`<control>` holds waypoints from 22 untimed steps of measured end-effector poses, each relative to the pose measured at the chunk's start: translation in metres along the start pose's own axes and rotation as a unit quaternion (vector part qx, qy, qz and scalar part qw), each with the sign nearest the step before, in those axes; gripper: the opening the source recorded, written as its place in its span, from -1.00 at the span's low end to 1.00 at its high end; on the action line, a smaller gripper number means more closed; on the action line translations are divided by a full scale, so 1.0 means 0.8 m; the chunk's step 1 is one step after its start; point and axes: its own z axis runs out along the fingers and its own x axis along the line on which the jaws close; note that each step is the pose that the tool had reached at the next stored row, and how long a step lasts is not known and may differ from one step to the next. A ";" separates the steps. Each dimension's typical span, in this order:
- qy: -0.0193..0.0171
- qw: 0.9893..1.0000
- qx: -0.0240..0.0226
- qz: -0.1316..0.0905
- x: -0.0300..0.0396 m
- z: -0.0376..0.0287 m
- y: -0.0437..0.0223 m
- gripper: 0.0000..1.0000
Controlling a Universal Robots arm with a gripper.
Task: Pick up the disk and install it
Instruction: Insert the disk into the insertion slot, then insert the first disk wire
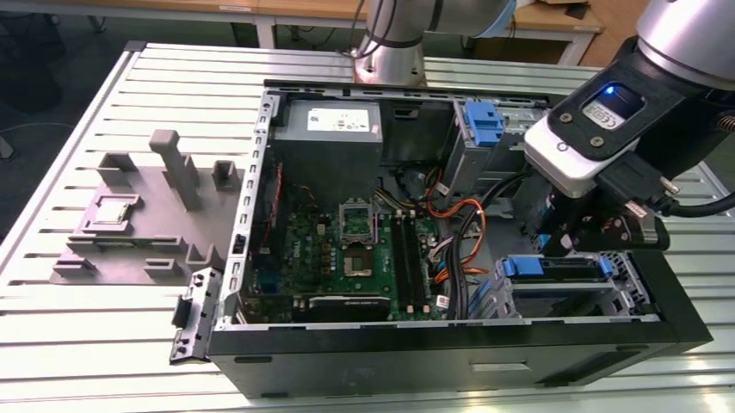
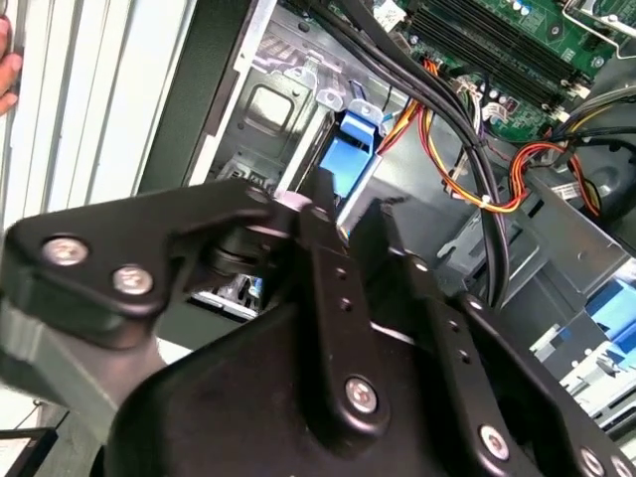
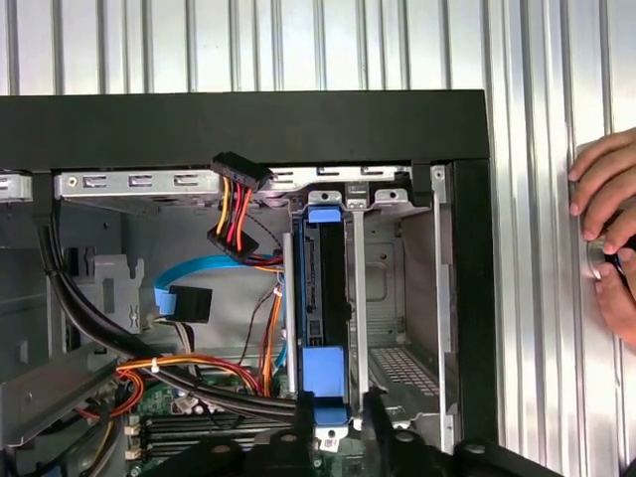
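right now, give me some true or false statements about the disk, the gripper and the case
1. The disk stands on edge in the cage. True.
2. The case is closed. False: its side is off and the motherboard shows.
3. A hand is over the table beside the case. True.
4. The gripper is over the power supply. False: it is at the disk's blue bracket end.
5. Every cable is black. False: orange, yellow, red and blue cables run near the cage.
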 end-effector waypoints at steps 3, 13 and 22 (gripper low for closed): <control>0.000 1.000 0.000 0.000 0.0002 0.0032 0.0000 -0.63; 0.000 1.000 0.000 0.000 0.0004 0.0075 0.0000 -0.80; 0.000 1.000 0.000 0.000 0.0004 0.0076 0.0001 -0.80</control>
